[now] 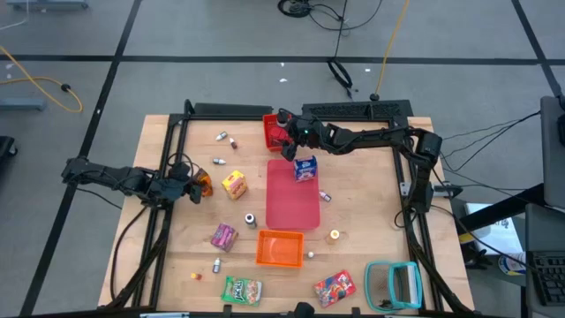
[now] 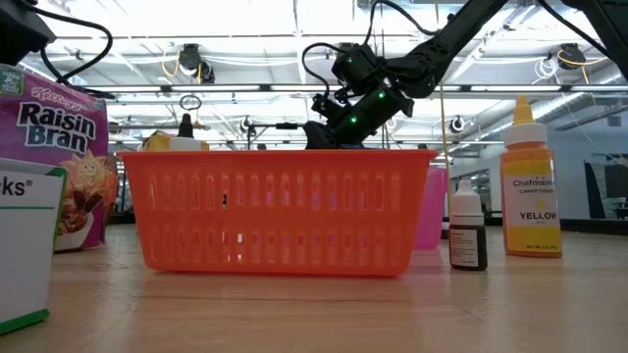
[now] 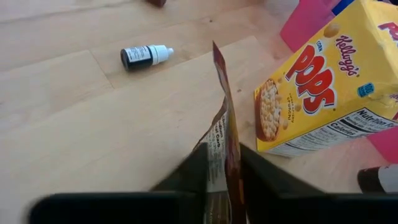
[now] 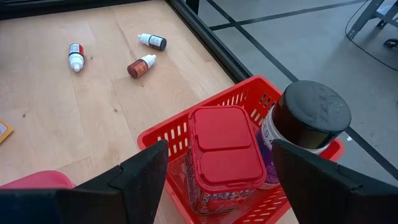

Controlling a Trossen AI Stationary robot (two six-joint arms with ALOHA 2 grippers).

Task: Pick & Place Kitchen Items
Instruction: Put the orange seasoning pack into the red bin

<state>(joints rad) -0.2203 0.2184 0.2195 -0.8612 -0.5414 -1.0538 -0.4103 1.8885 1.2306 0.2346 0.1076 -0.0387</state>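
Wooden table (image 1: 371, 199) (grey taped floor (image 1: 221, 79) around) holds scattered kitchen items (image 1: 234, 184).

Pale wood worktop (image 1: 177, 256) with visible grain. Yellow Pops carton (image 3: 323, 93), red lettering, blue badge. Brown-and-orange packet (image 3: 224, 155) with white print, between black fingers (image 3: 189, 177) of left tool (image 3: 217, 180). Red bin (image 4: 249, 102) of lattice walls holds red-lidded jar (image 4: 225, 155) and black-lidded jar (image 4: 308, 118). Orange basket (image 2: 280, 211), slotted. Pink-red bin (image 1: 291, 203). Yellow bottle (image 2: 531, 191), orange cap.
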